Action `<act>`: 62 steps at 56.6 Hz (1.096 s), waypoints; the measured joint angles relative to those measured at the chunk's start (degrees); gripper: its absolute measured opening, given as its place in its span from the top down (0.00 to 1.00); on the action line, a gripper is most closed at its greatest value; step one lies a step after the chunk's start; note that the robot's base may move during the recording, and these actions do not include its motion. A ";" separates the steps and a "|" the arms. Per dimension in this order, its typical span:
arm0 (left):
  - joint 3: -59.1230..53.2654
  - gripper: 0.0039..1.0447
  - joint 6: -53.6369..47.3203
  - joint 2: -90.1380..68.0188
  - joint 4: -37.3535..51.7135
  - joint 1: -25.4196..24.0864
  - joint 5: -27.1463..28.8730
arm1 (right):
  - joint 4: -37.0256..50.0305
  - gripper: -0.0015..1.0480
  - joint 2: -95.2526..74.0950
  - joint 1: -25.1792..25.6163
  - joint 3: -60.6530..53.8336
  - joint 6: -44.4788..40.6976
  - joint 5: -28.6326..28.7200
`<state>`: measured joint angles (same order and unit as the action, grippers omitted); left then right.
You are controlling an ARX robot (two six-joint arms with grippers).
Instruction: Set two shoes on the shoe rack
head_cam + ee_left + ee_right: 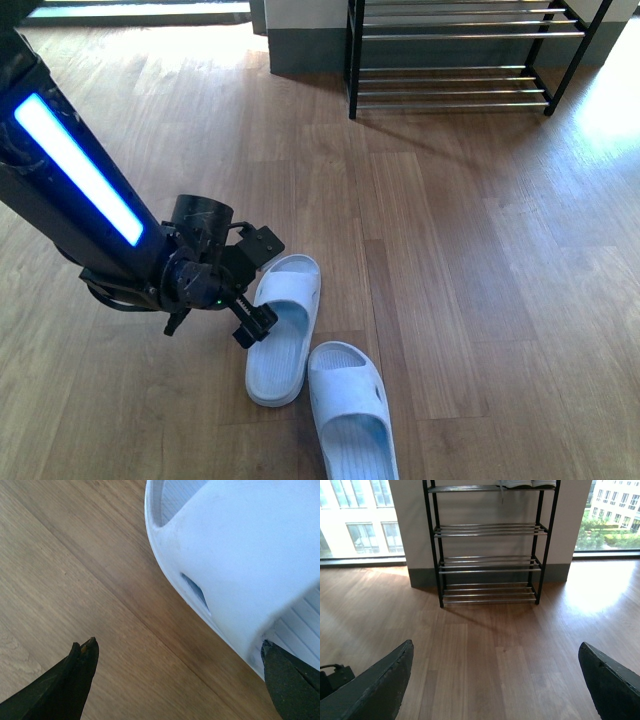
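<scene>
Pale blue slides unracked, shoe rack at one o'clock; left gripper jaws wide astride one, right gripper wide.

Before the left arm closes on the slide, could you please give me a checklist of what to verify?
1. Left gripper open: ok.
2. Its fingers straddle the farther slide's side wall, one on the floor side, one over the footbed: ok.
3. Nearer slide free of the farther one: cannot tell, they lie very close.
4. Shoe rack has bare tiers: ok, the lower three.
5. Floor toward the rack unobstructed: ok.
6. Right gripper open, holding nothing: ok.
</scene>
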<state>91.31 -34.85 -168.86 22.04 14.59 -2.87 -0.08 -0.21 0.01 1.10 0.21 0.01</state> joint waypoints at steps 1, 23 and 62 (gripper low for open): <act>0.92 0.09 0.17 -0.57 -0.22 0.07 0.04 | 0.00 0.09 0.00 0.00 0.00 -0.02 0.00; 6.12 0.98 3.96 -4.74 4.37 -0.63 6.03 | 0.00 0.09 0.00 0.00 0.00 0.00 0.00; -50.49 0.98 22.23 64.26 16.28 -11.41 17.77 | 0.00 0.09 0.00 0.00 0.00 0.00 -0.02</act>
<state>40.82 -12.62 -104.60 38.33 3.18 14.90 -0.08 -0.21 0.01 1.10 0.21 -0.01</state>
